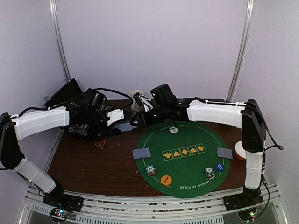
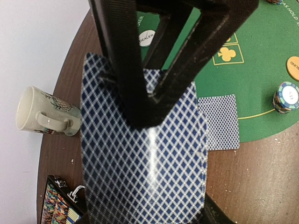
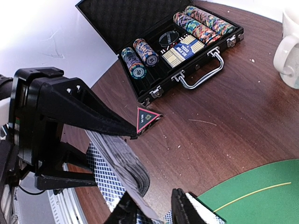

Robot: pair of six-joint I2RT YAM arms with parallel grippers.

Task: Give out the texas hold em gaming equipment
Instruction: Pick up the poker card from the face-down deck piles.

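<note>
The left pincer (image 2: pixel 145 210) grips a deck of cards (image 2: pixel 140 172) between its fingers, blue diamond backs up. The right pincer (image 3: pixel 152 210) sits at the deck's free end, its fingers close together over the top card. We cannot tell whether it has closed on it.

We judge the cards light, thin, glossy and slippery. The stack could fan or shed several, so one card is best pinched at its exposed end and slid off flat.

Just beyond the pincers a dealt card (image 2: pixel 219 121) lies face down at the edge of the green mat (image 2: pixel 252 93), with a chip stack (image 2: pixel 286 97) farther out. Beyond the left pincer the black case (image 3: pixel 187 51) lies open, holding rows of chips and a small blue box. The beige mug (image 2: pixel 44 112) stands farther off, and its contents are not visible.
</note>
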